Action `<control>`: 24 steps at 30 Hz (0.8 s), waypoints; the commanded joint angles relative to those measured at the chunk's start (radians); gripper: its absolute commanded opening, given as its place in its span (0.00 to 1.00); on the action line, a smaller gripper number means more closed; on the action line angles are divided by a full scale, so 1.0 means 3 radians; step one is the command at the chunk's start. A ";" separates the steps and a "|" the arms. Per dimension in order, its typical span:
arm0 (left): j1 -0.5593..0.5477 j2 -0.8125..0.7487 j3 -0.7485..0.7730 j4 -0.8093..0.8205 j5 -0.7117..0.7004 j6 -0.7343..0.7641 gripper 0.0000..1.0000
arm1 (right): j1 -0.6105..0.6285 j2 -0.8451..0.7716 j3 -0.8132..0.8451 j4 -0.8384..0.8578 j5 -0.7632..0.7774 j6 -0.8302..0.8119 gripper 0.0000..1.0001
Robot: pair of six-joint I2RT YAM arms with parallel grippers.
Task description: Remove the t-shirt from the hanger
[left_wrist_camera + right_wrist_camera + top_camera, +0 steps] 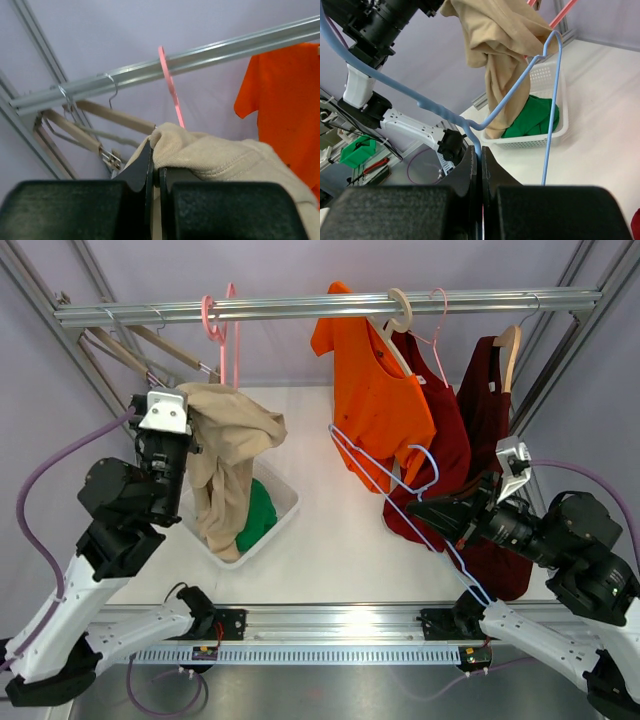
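Over white table [330, 532], left tool [155, 169] pinches tight the beige t-shirt [220, 157]; right tool [479, 156] clamps the blue hanger [427, 106].

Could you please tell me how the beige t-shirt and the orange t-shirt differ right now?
The beige t-shirt is pinched in the left gripper; the orange t-shirt sits on a hanger on the rail. The beige one droops bunched into the basket; the orange one hangs spread out. Both are plain-coloured t-shirts.
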State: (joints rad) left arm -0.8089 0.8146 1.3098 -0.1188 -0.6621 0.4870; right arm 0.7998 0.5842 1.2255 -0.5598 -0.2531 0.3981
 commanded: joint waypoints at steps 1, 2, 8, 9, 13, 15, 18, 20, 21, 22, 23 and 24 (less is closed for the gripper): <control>0.0277 -0.0235 -0.0488 0.0181 0.0248 -0.0584 0.00 | -0.0012 0.0062 -0.0061 0.0189 -0.0123 -0.0105 0.00; 0.0303 -0.0311 -0.0596 0.0126 0.0243 -0.0686 0.00 | -0.0012 0.0067 -0.0066 0.0174 -0.0092 -0.0145 0.00; 0.0303 -0.0991 -0.1159 -0.0502 0.0320 -0.1602 0.00 | -0.0012 0.0205 -0.0163 0.0219 0.0107 -0.0233 0.00; 0.0303 -0.1154 -0.1226 -0.0575 0.0345 -0.1815 0.00 | -0.0012 0.0246 -0.0183 0.0290 0.0112 -0.0233 0.00; 0.0303 -0.1558 -0.1589 -0.0897 0.0448 -0.2348 0.00 | -0.0012 0.0384 -0.0214 0.0419 0.0169 -0.0253 0.00; 0.0303 -0.1662 -0.1773 -0.1122 0.0331 -0.2670 0.00 | -0.0012 0.0496 -0.0199 0.0490 0.0154 -0.0258 0.00; 0.0303 -0.1744 -0.2023 -0.1362 0.0152 -0.3135 0.00 | -0.0012 0.0639 -0.0158 0.0603 0.0097 -0.0258 0.00; 0.0303 -0.1657 -0.2070 -0.1669 -0.0042 -0.3660 0.00 | -0.0007 0.0706 -0.0148 0.0700 0.0067 -0.0238 0.00; 0.0303 -0.1617 -0.2121 -0.1776 -0.0261 -0.3841 0.00 | -0.0012 0.0762 -0.0138 0.0731 0.0051 -0.0228 0.00; 0.0303 -0.1591 -0.2167 -0.1888 -0.0364 -0.3974 0.00 | -0.0002 0.0788 -0.0127 0.0746 0.0051 -0.0228 0.00; 0.0303 -0.1565 -0.2213 -0.1884 -0.0537 -0.4152 0.00 | -0.0002 0.0803 -0.0122 0.0787 0.0036 -0.0222 0.00; 0.0303 -0.1555 -0.2249 -0.1879 -0.0640 -0.4215 0.00 | 0.0003 0.0834 -0.0107 0.0802 0.0021 -0.0222 0.00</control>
State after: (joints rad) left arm -0.7204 0.3344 0.6529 -0.6323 -0.6891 -0.5510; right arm 0.7998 0.8246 1.1633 -0.4099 -0.2291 0.3424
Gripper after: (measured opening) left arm 0.027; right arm 0.037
